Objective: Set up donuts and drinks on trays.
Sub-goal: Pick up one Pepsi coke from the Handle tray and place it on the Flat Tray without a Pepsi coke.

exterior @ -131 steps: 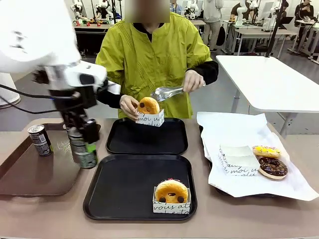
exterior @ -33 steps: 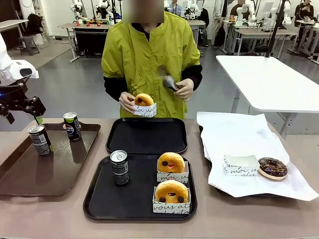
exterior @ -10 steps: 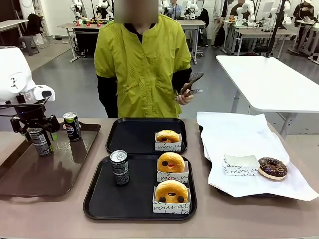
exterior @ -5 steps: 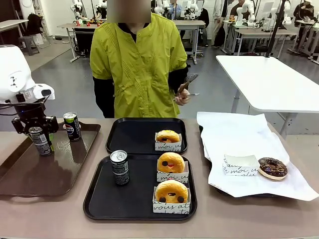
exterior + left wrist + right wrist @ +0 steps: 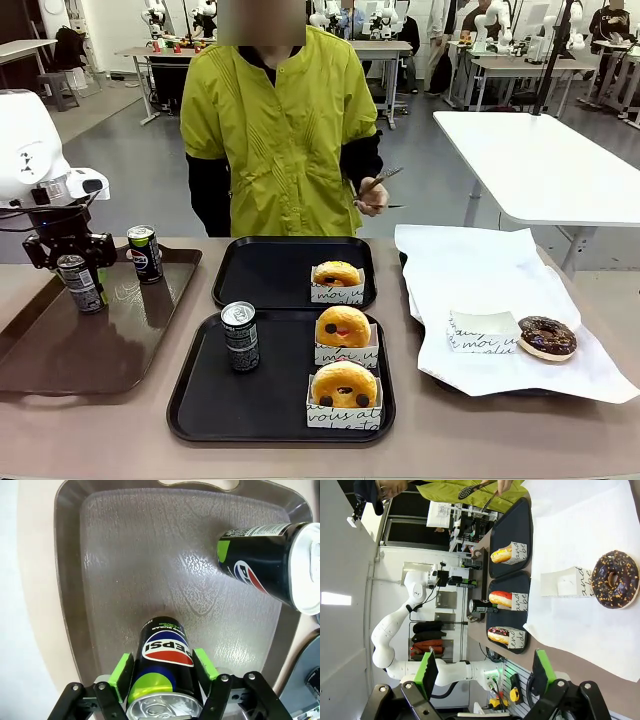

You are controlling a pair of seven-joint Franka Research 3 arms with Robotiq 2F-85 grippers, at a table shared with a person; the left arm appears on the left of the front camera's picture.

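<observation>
An upright can [image 5: 82, 283] on the brown tray [image 5: 60, 365] is clamped at its sides by the left gripper [image 5: 163, 664], the nearer one, and the far black tray [image 5: 265, 275], judged its goal, lies to the robot's right, while the right gripper [image 5: 484, 672] is held spread and empty.

Ur L gripper [image 5: 164, 667] now clamps brown-tray can [image 5: 161, 652] | near tray [image 5: 200, 400]: +can [image 5: 240, 337], +2nd donut [image 5: 342, 327] | far tray [image 5: 260, 280]: +donut [image 5: 337, 273]
</observation>
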